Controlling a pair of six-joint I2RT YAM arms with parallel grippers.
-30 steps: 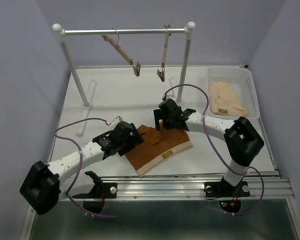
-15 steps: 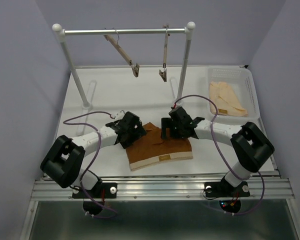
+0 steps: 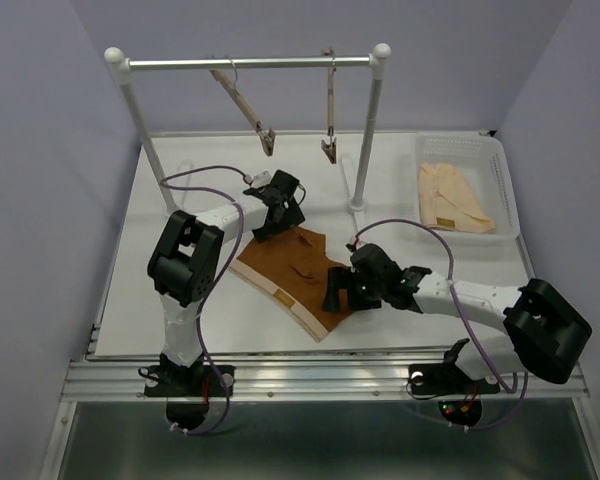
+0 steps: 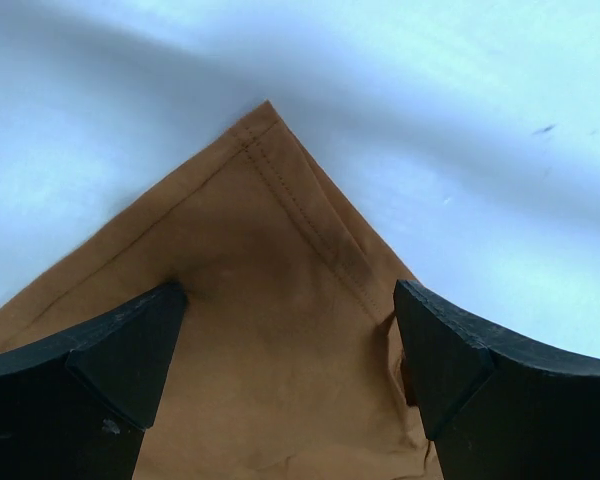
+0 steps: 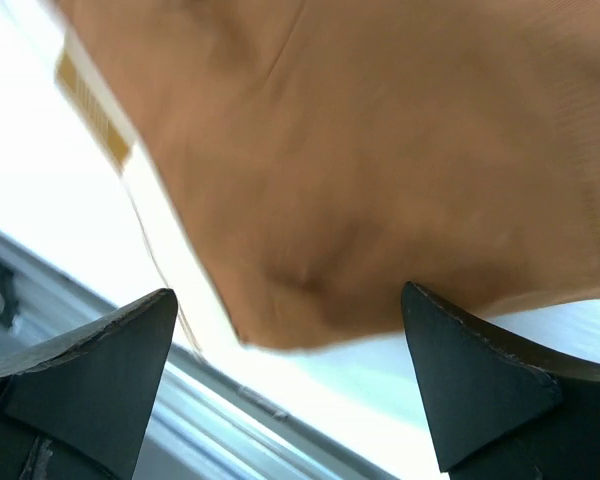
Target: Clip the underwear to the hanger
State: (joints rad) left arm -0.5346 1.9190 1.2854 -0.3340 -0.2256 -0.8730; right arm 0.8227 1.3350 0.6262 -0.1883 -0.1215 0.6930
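The rust-orange underwear (image 3: 285, 268) lies flat and askew on the white table, its tan waistband along the near-left edge. My left gripper (image 3: 276, 214) is open over the garment's far corner; the left wrist view shows that corner (image 4: 265, 250) between my spread left gripper's (image 4: 290, 345) fingers. My right gripper (image 3: 338, 291) is open at the garment's near-right edge; the blurred right wrist view shows the fabric (image 5: 380, 150) just ahead of the right gripper (image 5: 290, 355). Two light-wood hangers hang from the rail, one tilted (image 3: 246, 106), one nearly vertical (image 3: 330, 108).
The white rack (image 3: 250, 63) stands at the back, its right post (image 3: 365, 130) behind the garment. A white basket (image 3: 500, 175) at the back right holds pale peach garments (image 3: 452, 196). The metal table rail (image 5: 190, 385) runs close in front of the right gripper.
The underwear has turned clockwise and slid. My left gripper moved toward the back to its far corner; my right gripper moved nearer and to the right edge. Both arms are still moving.
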